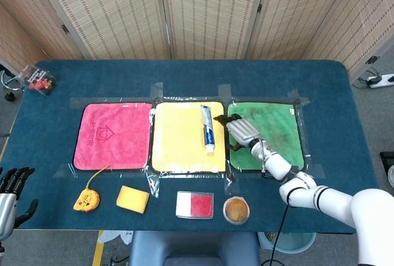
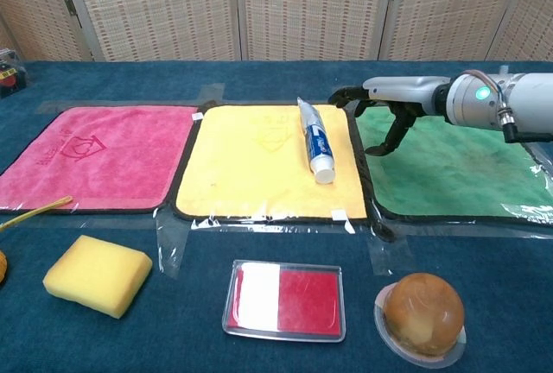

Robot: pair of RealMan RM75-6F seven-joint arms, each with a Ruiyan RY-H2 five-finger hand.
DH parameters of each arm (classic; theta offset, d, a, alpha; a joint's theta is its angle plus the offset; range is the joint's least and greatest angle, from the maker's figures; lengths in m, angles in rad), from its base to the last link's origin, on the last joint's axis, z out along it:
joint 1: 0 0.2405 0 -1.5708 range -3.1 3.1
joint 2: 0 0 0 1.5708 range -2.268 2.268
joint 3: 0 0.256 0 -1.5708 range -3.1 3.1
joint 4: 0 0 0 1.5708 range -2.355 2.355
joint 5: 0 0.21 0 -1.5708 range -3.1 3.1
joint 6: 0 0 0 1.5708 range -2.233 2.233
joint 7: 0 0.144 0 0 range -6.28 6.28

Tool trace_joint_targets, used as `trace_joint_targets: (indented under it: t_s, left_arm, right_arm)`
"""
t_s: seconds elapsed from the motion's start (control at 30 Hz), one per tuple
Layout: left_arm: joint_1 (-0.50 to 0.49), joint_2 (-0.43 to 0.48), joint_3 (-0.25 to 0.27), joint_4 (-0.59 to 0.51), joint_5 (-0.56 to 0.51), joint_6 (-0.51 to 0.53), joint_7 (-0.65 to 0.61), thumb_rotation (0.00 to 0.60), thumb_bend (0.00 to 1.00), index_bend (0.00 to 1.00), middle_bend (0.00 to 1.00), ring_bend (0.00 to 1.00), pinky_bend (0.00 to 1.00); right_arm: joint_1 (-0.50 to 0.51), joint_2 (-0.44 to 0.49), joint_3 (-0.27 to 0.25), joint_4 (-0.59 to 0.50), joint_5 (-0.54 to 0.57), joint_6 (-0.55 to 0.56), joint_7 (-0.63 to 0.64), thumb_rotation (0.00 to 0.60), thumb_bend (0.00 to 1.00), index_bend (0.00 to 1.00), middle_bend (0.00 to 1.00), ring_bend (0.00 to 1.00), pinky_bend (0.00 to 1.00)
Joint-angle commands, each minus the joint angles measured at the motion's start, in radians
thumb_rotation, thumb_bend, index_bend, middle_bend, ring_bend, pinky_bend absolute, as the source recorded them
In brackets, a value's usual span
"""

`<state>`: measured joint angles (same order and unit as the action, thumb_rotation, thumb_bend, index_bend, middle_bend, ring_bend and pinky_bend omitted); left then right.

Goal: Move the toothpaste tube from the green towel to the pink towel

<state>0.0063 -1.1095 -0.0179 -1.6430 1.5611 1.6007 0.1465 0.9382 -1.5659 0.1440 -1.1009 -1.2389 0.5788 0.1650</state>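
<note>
The right hand [image 2: 384, 107] hovers empty, fingers apart, over the green towel [image 2: 462, 166] edge. The toothpaste tube [image 2: 314, 139] lies just to its left on the yellow towel [image 2: 251, 161], short of the pink towel [image 2: 86, 153], so likely needs regrasping. The left hand [image 1: 9, 186] hangs idle, fingers spread, off the table's near edge.

toothpaste tube [image 2: 314, 141] on the middle towel [image 2: 251, 166], right hand [image 2: 386, 97] just beside it

A yellow towel [image 2: 268, 161] lies taped to the blue table [image 1: 184, 75]. Along the near edge sit a yellow sponge [image 2: 97, 275], a red-and-white box [image 2: 284, 300], and a domed brown item in a clear cup [image 2: 422, 318]. A small orange tape measure lies left of the sponge, and a clear packet [image 1: 37, 80] sits at the far left corner.
</note>
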Motion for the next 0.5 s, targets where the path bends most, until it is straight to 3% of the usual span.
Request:
trace_joint_targets:
  t_s: [0.03, 0.37, 0.5]
  left_arm:
    - [0.001, 0.000, 0.000, 0.000, -0.001, 0.000, 0.000, 0.600, 0.38, 0.19, 0.20, 0.15, 0.01]
    - [0.006, -0.001, 0.002, 0.012, -0.008, 0.001, -0.014, 0.600, 0.38, 0.20, 0.20, 0.15, 0.01]
    - [0.005, -0.003, 0.002, 0.018, -0.007, -0.001, -0.018, 0.600, 0.38, 0.20, 0.20, 0.15, 0.01]
  right_arm:
    - [0.021, -0.020, 0.012, 0.019, 0.024, -0.033, -0.015, 0.600, 0.38, 0.00, 0.12, 0.15, 0.08]
    - [0.040, -0.032, 0.014, 0.041, 0.058, -0.047, -0.100, 0.600, 0.38, 0.00, 0.18, 0.14, 0.08]
    - [0.044, -0.035, 0.007, 0.047, 0.067, -0.044, -0.143, 0.600, 0.38, 0.11, 0.18, 0.13, 0.08]
